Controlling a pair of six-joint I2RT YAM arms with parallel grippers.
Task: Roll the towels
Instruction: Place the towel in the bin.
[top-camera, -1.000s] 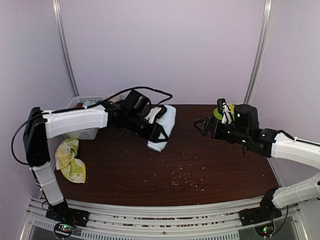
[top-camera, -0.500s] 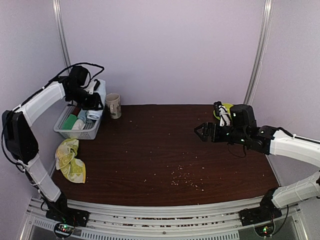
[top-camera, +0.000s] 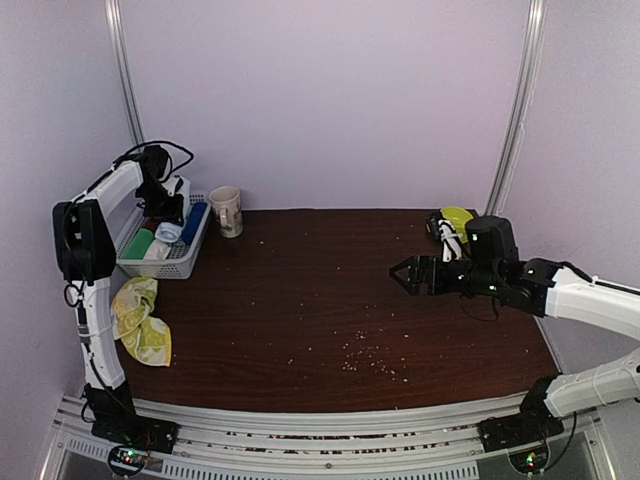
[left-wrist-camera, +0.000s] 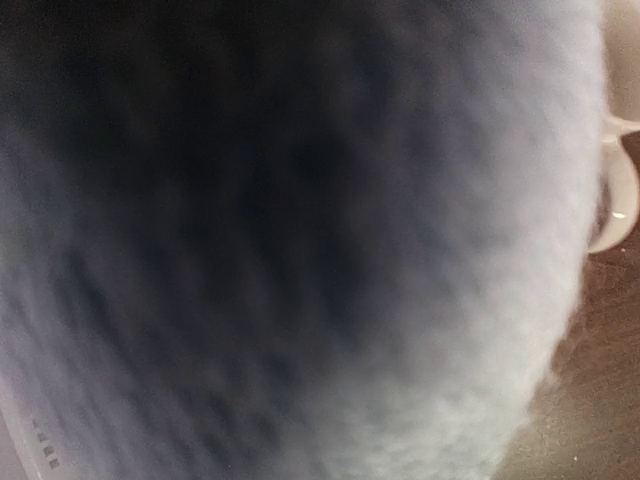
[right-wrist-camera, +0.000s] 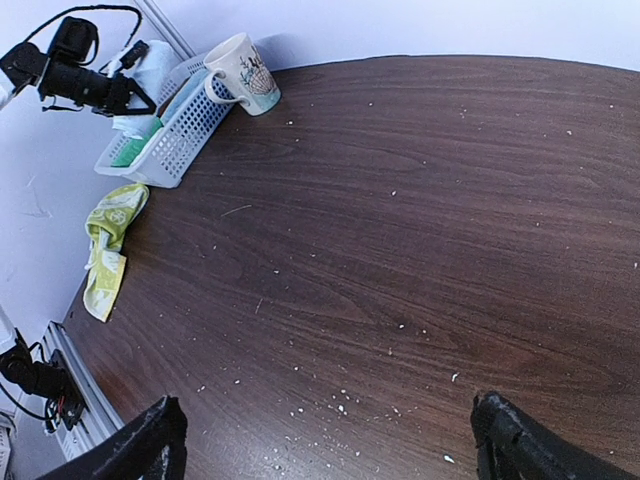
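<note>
Left gripper (top-camera: 163, 205) grips the one pale towel (left-wrist-camera: 300, 250) above the basket (top-camera: 168, 265) at the table's (top-camera: 300, 320) far-left corner. Right gripper (top-camera: 402, 272) gapes wide and empty over open tabletop. One yellow-green towel (top-camera: 140, 322) lies crumpled at the left edge. One mug (top-camera: 226, 210) stands beside the basket.

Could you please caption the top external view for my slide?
Left gripper at the basket with the pale towel roll; right gripper open.

The left gripper (top-camera: 163, 208) has swung the pale towel (top-camera: 179, 192) from the middle of the table's (top-camera: 330, 295) far edge to its far left corner and lowered it into the basket (top-camera: 168, 266) there, uncovering the mug (top-camera: 226, 211) beside it. The right gripper (top-camera: 405, 272) has eased slightly nearer the front edge.
</note>
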